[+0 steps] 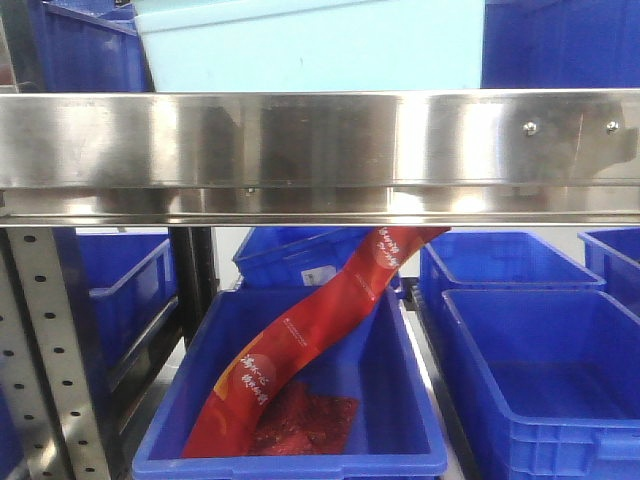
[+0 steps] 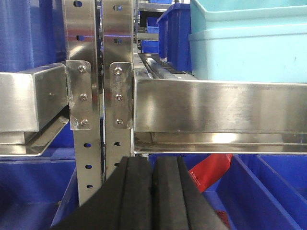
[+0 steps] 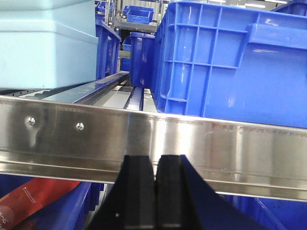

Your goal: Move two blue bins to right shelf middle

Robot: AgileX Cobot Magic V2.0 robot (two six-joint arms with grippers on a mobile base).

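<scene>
The pale aqua-blue plastic bins (image 2: 249, 45), stacked behind the brushed steel shelf rail (image 2: 216, 105), lie at one o'clock from the nearer left hand (image 2: 152, 191), and at eleven o'clock from the right hand (image 3: 154, 191), both hands pressed together, empty.

Only the grippers' fingers show. The left gripper (image 2: 152, 194) has 2 matte black fingers (image 2: 134, 196) with ridged, layered edges, widening towards 6 o'clock into a dark wedge. The right gripper (image 3: 154, 196) has 2 similar black, blocky fingers (image 3: 169, 191), square-topped, flaring into a dark base at 6 o'clock.
</scene>
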